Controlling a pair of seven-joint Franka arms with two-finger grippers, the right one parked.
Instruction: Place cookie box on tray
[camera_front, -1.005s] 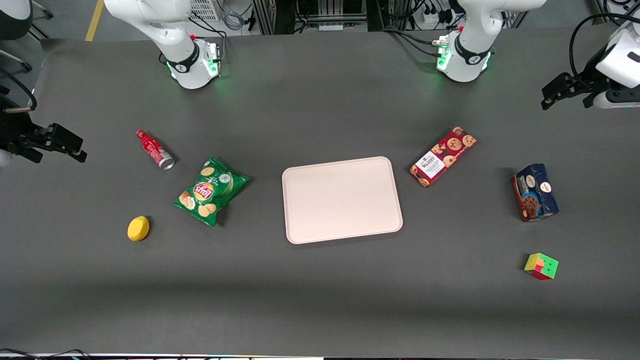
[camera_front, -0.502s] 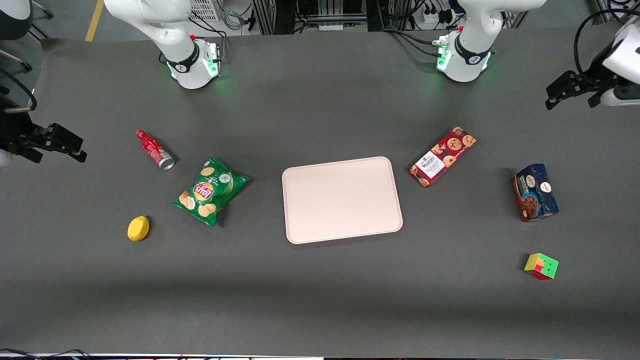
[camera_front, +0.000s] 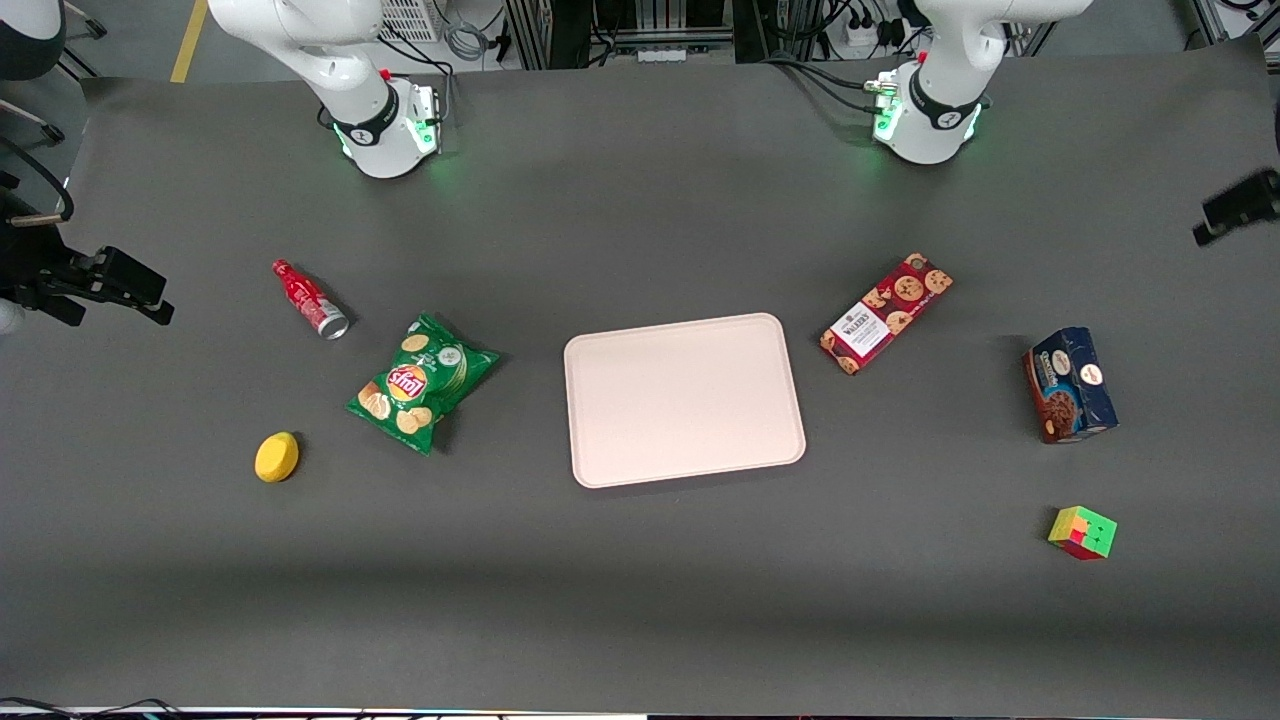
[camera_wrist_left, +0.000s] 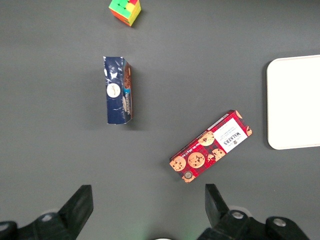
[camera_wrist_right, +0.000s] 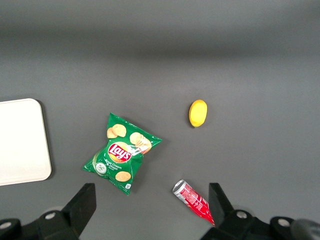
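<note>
Hanging high above the working arm's end of the table, the gripper (camera_wrist_left: 147, 212) has its two fingers (camera_wrist_left: 80, 205) spread wide apart with nothing between them. In the front view only a dark bit of it shows at the edge of the frame (camera_front: 1240, 205), well apart from everything on the table.

The cookie box (camera_front: 1070, 384) stands on the dark table (camera_front: 640, 600) toward the working arm's end, and it is nearer to the front camera than the gripper is. From the wrist camera the cookie box (camera_wrist_left: 118, 90) is seen from above, apart from the open fingers and untouched. The tray (camera_front: 684, 398) lies flat near the middle of the table, bare, well apart from the cookie box.

Between them lies the flat red cookie box (camera_front: 886, 312), slanted, near the tray's corner but not touching it. The coloured puzzle cube (camera_front: 1082, 532) sits nearer to the front camera than the cookie box, close by yet apart.

Toward the parked arm's end lie a green crisp bag (camera_front: 421, 382), a red can (camera_front: 310, 299) on its side and a yellow lemon (camera_front: 276, 457).
</note>
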